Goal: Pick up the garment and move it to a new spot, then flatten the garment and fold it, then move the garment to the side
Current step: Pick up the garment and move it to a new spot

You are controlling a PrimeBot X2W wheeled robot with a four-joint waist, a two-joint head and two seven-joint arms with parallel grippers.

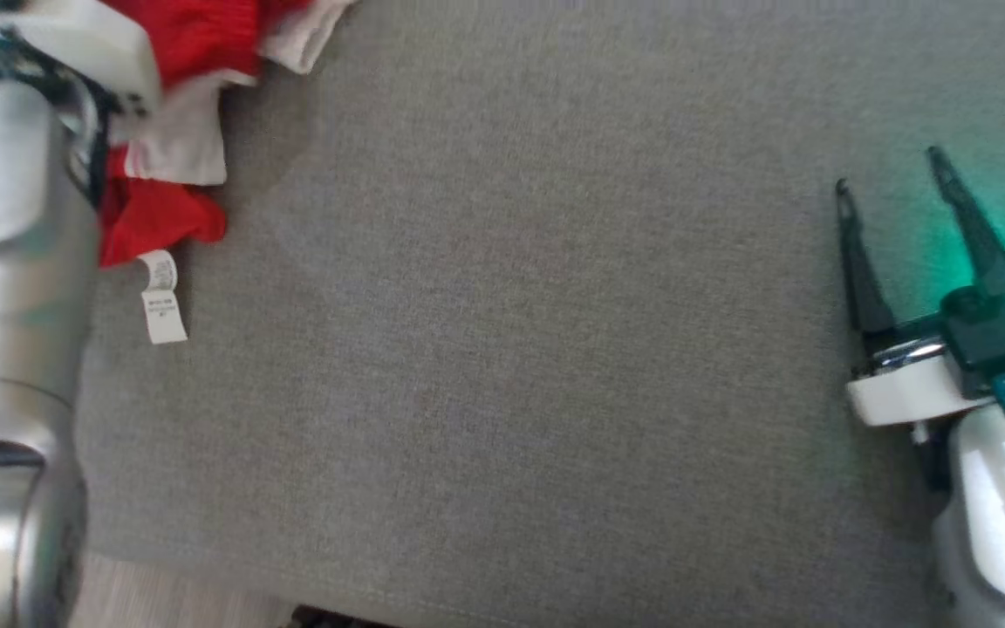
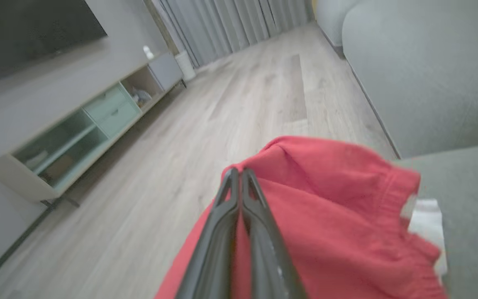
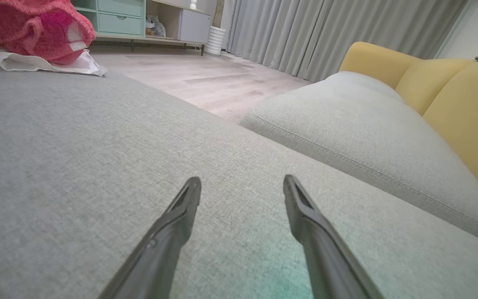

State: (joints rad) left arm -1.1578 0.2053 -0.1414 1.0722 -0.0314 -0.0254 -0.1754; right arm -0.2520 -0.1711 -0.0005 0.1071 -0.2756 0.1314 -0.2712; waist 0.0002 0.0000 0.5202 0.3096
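The garment point(image 1: 173, 113) is a red and white bundle at the top left of the grey cushion point(image 1: 502, 349), with a white care label point(image 1: 160, 298) hanging from it. In the left wrist view my left gripper point(image 2: 239, 171) has its fingers pressed together on a fold of the red garment point(image 2: 330, 207), which bunches up around the tips. My right gripper point(image 1: 891, 170) rests open at the right side of the cushion, far from the cloth. In the right wrist view its fingers point(image 3: 181, 207) stand apart with nothing between them, and the garment point(image 3: 31, 29) lies far off at the top left.
My silver left forearm point(image 1: 5, 262) runs up the left edge. Wooden floor point(image 2: 222, 104) and a low TV cabinet point(image 2: 77, 133) lie beyond the cushion's edge. A second grey cushion point(image 3: 367, 124) and a yellow backrest point(image 3: 450, 95) stand to the right.
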